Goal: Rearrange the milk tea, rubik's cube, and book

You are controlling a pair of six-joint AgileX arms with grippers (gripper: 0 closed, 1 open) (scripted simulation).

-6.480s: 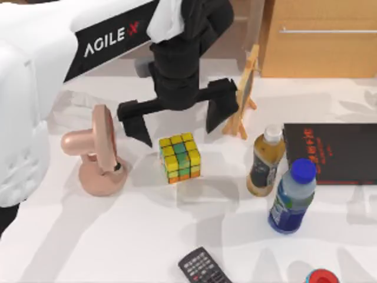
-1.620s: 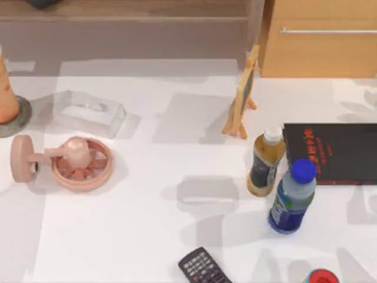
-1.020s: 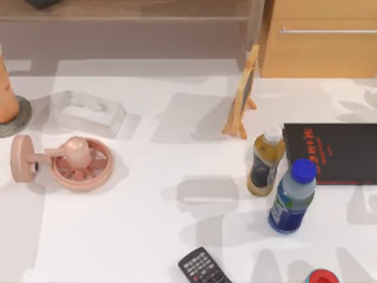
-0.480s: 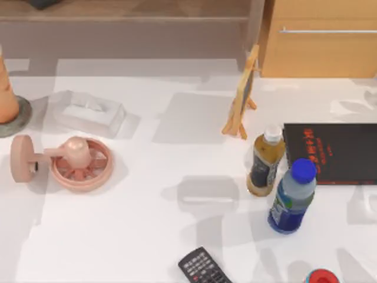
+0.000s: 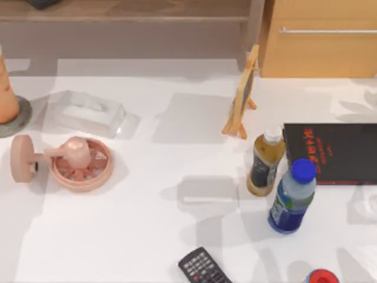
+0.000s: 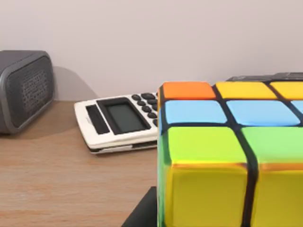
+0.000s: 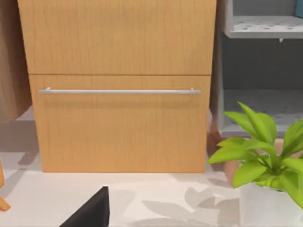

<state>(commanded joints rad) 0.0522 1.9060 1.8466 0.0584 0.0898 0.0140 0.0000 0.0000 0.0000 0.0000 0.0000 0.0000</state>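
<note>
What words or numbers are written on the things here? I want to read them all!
Black flat rectangle: red lettering, too blurred to read.
Milk tea dark label: nothing readable.
Blue-capped bottle label: too blurred to read.
Remote buttons: too small to read.
Calculator keys: too small to read.
No text can be read clearly.

Overhead table view; two close wrist views

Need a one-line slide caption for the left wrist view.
Rubik's cube close up over a wooden surface, calculator and grey speaker behind.
</note>
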